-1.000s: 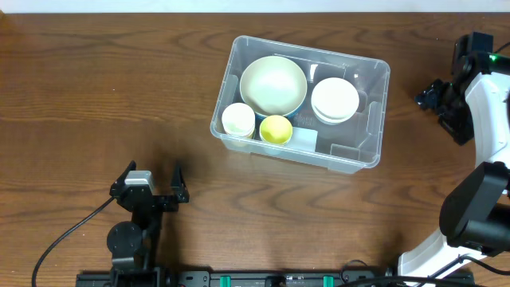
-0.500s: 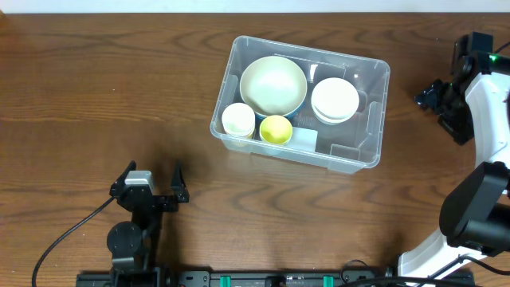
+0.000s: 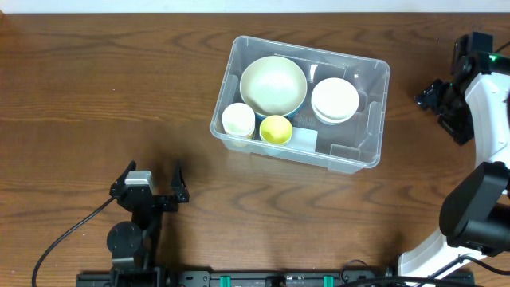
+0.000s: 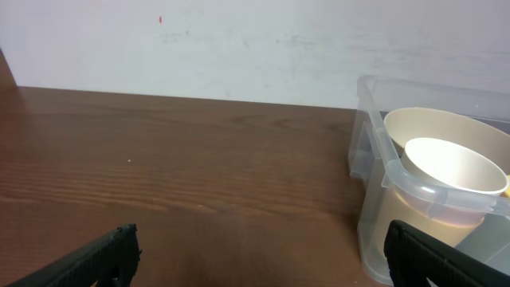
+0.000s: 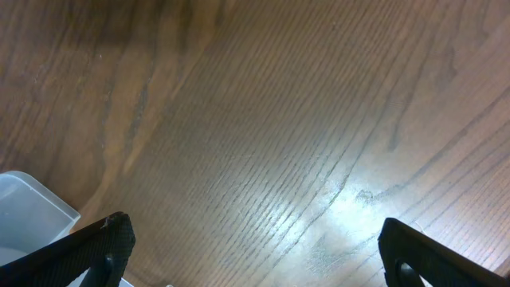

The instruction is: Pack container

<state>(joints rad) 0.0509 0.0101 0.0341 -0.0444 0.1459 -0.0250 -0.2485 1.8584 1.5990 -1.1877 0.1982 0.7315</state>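
Four dishes sit inside the large clear rectangular plastic container [image 3: 373, 119], just toward 1 o'clock of the brown wooden table's [image 3: 88, 88] centre: a big cream bowl [image 3: 273, 84], a white bowl [image 3: 335, 99], a small white cup [image 3: 237, 119] and a small yellow cup [image 3: 276, 129]. Open wood spreads toward 9 o'clock. The left gripper [image 3: 153, 177] is at 7 o'clock with its jaws apart. The right gripper [image 3: 440, 108] is at 3 o'clock, apart from the container.

In the left wrist view the jaws are spread and the container's rim is at 3 o'clock.

In the right wrist view the jaws are spread over wood, with the container's corner at 8 o'clock.

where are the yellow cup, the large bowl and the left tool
yellow cup [image 3: 276, 129], overhead view, its inside
large bowl [image 3: 273, 84], overhead view, its inside
left tool [image 3: 153, 169], overhead view, midway between its fingertips
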